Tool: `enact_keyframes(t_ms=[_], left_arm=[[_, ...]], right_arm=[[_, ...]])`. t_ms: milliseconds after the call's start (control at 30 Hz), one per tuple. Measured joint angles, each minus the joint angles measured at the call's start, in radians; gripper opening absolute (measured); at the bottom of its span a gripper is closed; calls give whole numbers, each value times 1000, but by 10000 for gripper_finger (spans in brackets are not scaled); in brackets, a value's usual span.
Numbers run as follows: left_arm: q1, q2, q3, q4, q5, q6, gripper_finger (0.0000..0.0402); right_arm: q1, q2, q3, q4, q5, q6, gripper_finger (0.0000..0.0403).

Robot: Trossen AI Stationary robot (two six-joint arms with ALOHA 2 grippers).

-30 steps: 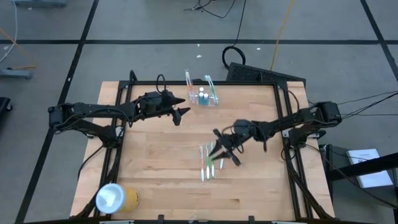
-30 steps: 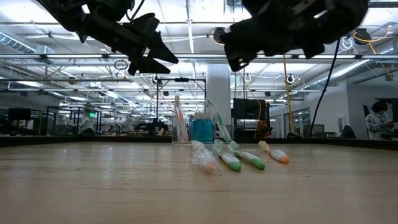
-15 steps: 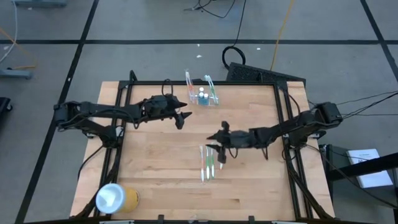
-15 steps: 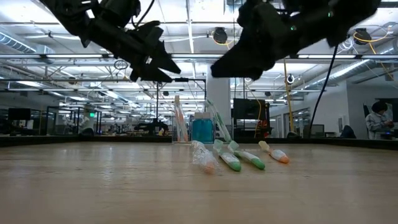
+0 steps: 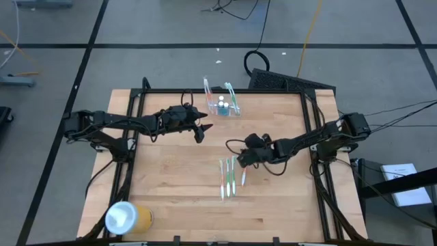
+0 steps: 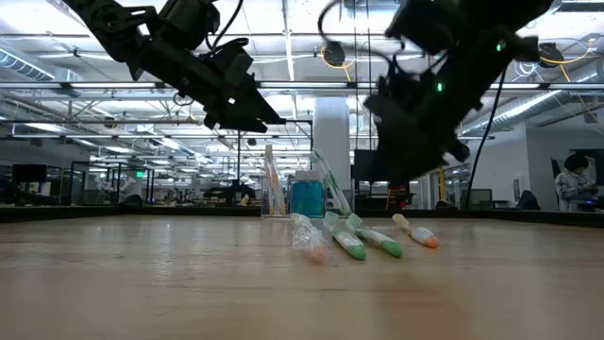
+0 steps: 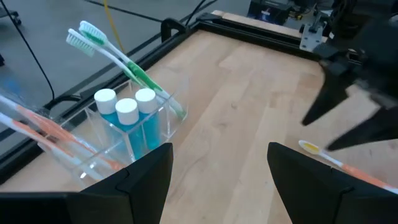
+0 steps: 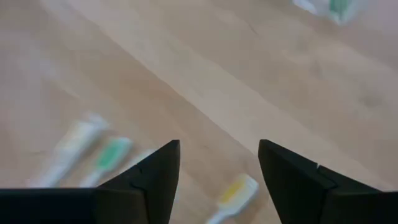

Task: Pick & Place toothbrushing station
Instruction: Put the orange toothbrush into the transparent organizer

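— Where do the two arms stand?

— The left gripper point(image 5: 200, 129) reaches in from the left side of the table point(image 5: 177, 205), held above the wood just short of the toothbrushing station point(image 5: 222, 104), its fingers point(image 7: 146, 177) spread apart with nothing between them. The right gripper point(image 5: 239, 160) comes in from the right side and hangs low over the middle of the table, right beside the loose toothbrushes point(image 5: 229, 179); its fingers point(image 8: 155, 177) are parted too, and empty.

— What else lies about?

— The loose toothbrushes lie side by side in a small group near the middle, some wrapped in clear plastic, with green and orange handles. A yellow cylinder point(image 5: 126, 218) with a white round end lies at the near left corner, well apart from both arms. Nothing lies between the left gripper and the station.

— And the station itself?

— It stands upright at the far edge of the table, a colourless see-through holder. Blue tubes with white caps point(image 7: 126, 109) stand in its middle, green toothbrushes point(image 7: 118, 59) lean out at one end and an orange one point(image 7: 43, 134) at the other.
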Motion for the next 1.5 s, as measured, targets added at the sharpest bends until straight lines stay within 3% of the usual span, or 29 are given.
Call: enact_keyframes(t_ms=[67, 467, 700, 867, 1133, 1500], left_arm=[[0, 0, 0, 4, 0, 0, 271], [0, 0, 0, 12, 1, 8, 271], [0, 0, 0, 23, 1, 8, 271], [0, 0, 0, 24, 1, 8, 271], [0, 0, 0, 24, 2, 7, 271], [-10, 0, 0, 13, 4, -12, 271]], right_arm=[[0, 3, -2, -52, -2, 33, 202], [-20, 147, 1, 3, -78, 39, 204], [-24, 127, 0, -29, -115, -5, 198], [-22, 46, -1, 7, -213, -138, 191], [52, 26, -1, 147, -475, -233, 187], [130, 63, -2, 108, -501, -136, 180]])
